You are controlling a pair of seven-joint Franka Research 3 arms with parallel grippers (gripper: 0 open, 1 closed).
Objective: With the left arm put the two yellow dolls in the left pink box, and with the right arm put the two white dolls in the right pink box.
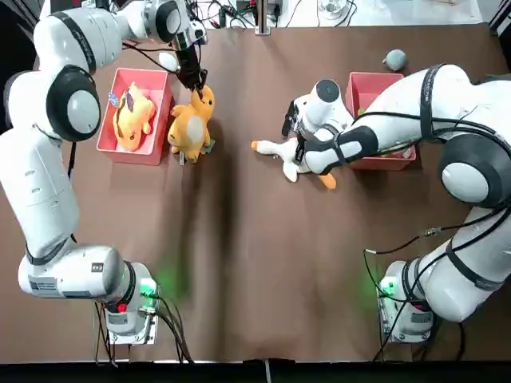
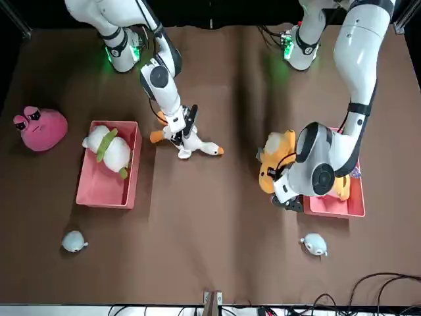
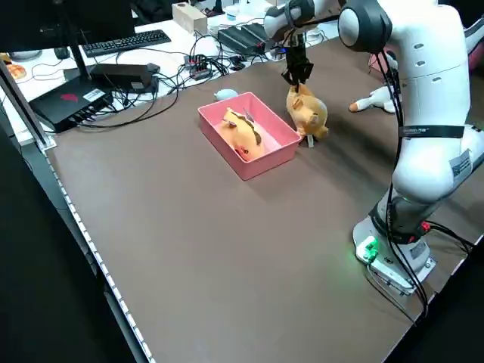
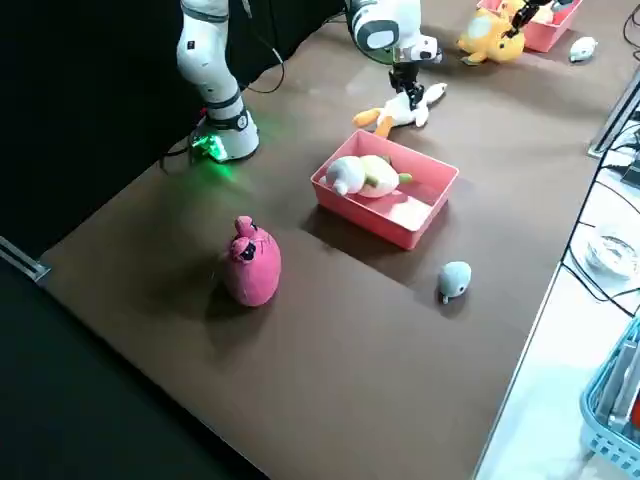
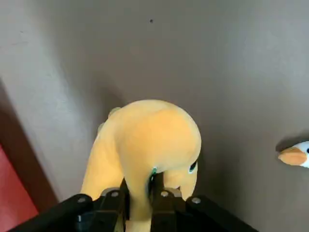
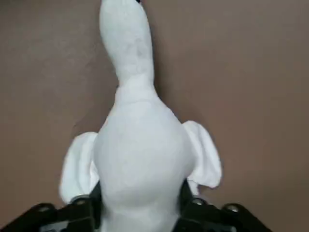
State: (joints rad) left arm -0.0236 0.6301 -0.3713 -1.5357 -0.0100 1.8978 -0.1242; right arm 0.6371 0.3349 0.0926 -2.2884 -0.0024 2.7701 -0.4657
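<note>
My left gripper (image 1: 200, 81) pinches the yellow doll (image 1: 192, 121) just beside the left pink box (image 1: 109, 114), while my right gripper (image 2: 183, 132) clasps the white goose doll (image 2: 195, 145) on the table (image 1: 255, 263).

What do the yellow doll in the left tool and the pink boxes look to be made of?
Yellow doll: soft plush fabric, matte and fuzzy, pinched in where the left tool grips it. Left pink box: probably rigid plastic, with smooth thin walls and a faint sheen.
</note>
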